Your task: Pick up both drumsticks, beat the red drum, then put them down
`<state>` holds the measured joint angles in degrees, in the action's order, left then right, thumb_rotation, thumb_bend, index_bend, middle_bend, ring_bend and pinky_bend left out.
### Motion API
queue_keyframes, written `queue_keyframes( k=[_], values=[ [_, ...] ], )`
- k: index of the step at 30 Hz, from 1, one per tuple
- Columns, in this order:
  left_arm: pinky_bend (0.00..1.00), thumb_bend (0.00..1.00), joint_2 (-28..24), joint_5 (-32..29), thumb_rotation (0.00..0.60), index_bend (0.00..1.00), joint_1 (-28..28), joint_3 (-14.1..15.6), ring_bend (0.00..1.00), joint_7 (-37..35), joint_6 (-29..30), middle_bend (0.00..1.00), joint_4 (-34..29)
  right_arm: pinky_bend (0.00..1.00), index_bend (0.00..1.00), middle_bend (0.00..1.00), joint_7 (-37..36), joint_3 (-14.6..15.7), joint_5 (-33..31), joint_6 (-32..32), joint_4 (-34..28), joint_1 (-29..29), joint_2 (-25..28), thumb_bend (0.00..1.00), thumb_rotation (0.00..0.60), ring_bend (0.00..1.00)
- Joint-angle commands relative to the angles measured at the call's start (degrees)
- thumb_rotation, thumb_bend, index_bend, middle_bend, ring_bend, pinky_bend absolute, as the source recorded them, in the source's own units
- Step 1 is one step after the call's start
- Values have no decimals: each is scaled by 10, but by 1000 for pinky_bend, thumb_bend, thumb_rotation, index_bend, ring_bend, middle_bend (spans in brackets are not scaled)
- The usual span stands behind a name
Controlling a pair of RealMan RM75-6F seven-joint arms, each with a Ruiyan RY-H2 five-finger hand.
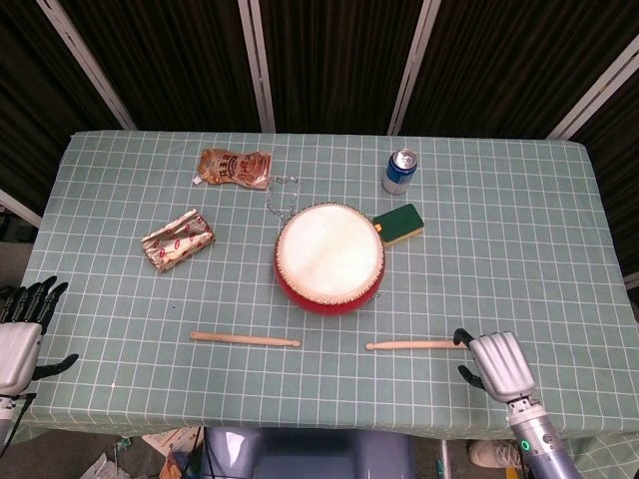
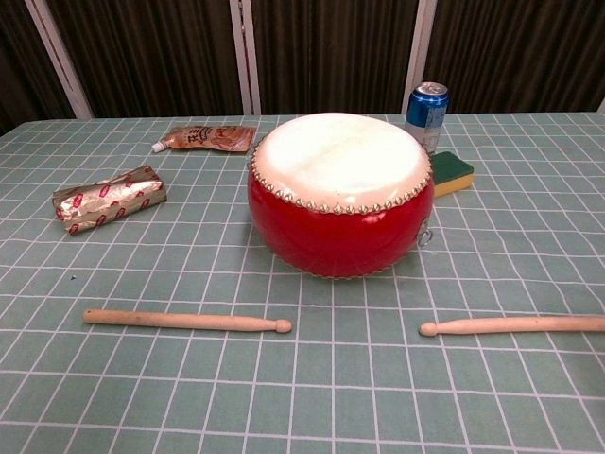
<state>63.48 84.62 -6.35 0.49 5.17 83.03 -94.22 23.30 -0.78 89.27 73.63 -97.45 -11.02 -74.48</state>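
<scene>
The red drum [image 1: 329, 257] with its pale skin stands mid-table, large in the chest view [image 2: 340, 194]. Two wooden drumsticks lie flat in front of it: the left drumstick [image 1: 245, 340] [image 2: 184, 321] and the right drumstick [image 1: 414, 345] [image 2: 510, 325], tips pointing inward. My right hand [image 1: 496, 364] hovers back-up at the butt end of the right drumstick, thumb apart, holding nothing I can see. My left hand [image 1: 20, 334] is off the table's left front corner, fingers spread and empty, far from the left drumstick. Neither hand shows in the chest view.
Behind the drum stand a blue can [image 1: 399, 172] and a green-yellow sponge [image 1: 398, 225]. An orange pouch [image 1: 234, 167] and a foil-wrapped bar [image 1: 178, 239] lie at the back left. A thin chain [image 1: 280, 195] lies beside the pouch.
</scene>
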Motion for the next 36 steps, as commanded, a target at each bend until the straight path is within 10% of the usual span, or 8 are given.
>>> queue_keyframes(
  k=[1,36],
  values=[
    [20,67,-1,1,600,0,0,0,0,-1,-1,0,0,1000,478,1000,46,-15,-41,-31,-1,-18,-37,242,600,1000],
    [20,67,-3,-6,600,0,0,-4,0,2,-16,0,-7,1000,508,1000,131,-47,-212,-89,80,-62,-105,310,600,1000]
  ],
)
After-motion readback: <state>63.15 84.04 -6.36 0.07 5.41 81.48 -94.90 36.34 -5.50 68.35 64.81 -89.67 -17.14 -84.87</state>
